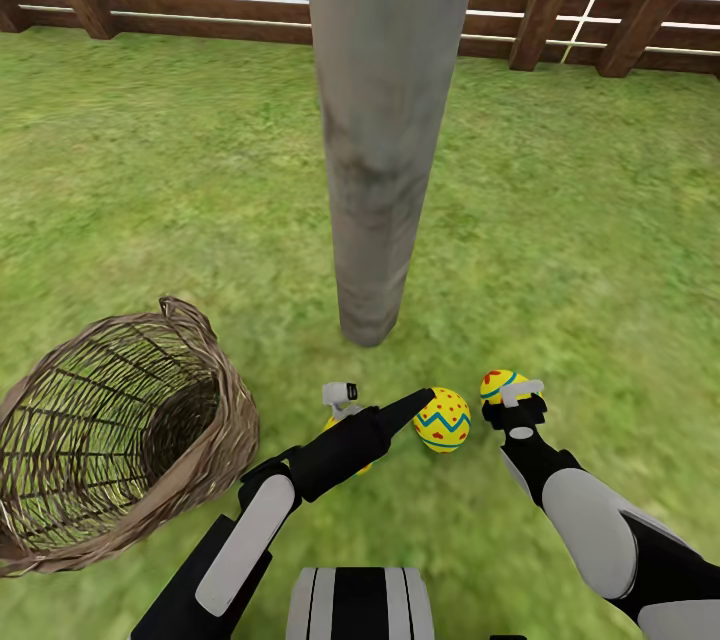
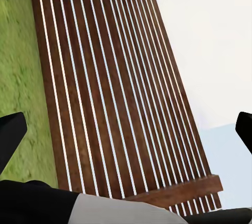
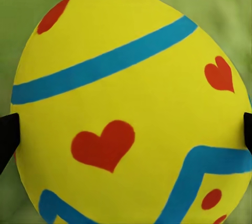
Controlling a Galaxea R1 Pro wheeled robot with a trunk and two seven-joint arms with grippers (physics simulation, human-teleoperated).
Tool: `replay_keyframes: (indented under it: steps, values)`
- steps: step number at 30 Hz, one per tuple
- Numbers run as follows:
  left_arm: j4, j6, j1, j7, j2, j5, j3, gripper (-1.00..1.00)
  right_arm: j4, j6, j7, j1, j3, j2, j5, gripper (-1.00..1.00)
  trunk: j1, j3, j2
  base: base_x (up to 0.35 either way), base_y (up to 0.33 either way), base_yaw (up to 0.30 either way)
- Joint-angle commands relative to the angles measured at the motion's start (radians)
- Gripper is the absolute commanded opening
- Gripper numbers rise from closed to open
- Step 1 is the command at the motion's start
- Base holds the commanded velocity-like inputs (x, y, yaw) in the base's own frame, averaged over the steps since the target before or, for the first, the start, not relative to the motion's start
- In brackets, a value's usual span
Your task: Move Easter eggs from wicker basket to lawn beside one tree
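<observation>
- My right gripper spans the egg at its widest, near the trunk at 5 o'clock.
- It looks smooth, rounded, likely slippery: grip the middle.
- Left gripper wide, empty.

The tree is cut off at the top edge. 1 egg hides behind the left arm.
</observation>
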Motion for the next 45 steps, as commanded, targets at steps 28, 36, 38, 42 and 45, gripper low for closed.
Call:
replay_keyframes:
  steps: [28,36,38,42,45]
  values:
    - [0.002,0.009,0.0,0.002,0.0,0.011,0.002,1.0,0.003,0.001,0.007,-0.001,-0.011,0.002,0.002,1.0,-0.006,0.057,0.004,0.0,0.0,0.0]
    - [0.004,0.007,0.0,0.003,0.0,0.017,0.003,1.0,0.002,-0.001,0.007,0.0,-0.012,0.001,0.002,1.0,-0.01,0.088,0.005,0.0,0.0,0.0]
    - [0.005,0.007,0.0,0.003,0.0,0.017,0.003,1.0,0.001,-0.001,0.006,0.0,-0.012,0.0,0.002,1.0,-0.011,0.096,0.006,0.0,0.0,0.0]
    - [0.006,0.007,0.0,0.003,0.0,0.017,0.003,1.0,-0.007,0.003,0.006,0.0,-0.012,-0.002,-0.002,1.0,-0.013,0.112,0.007,0.0,0.0,0.0]
    - [0.006,0.007,0.0,0.004,-0.001,0.017,0.003,1.0,-0.044,0.016,0.006,0.0,-0.015,-0.003,-0.004,1.0,-0.014,0.123,0.007,0.0,0.0,0.0]
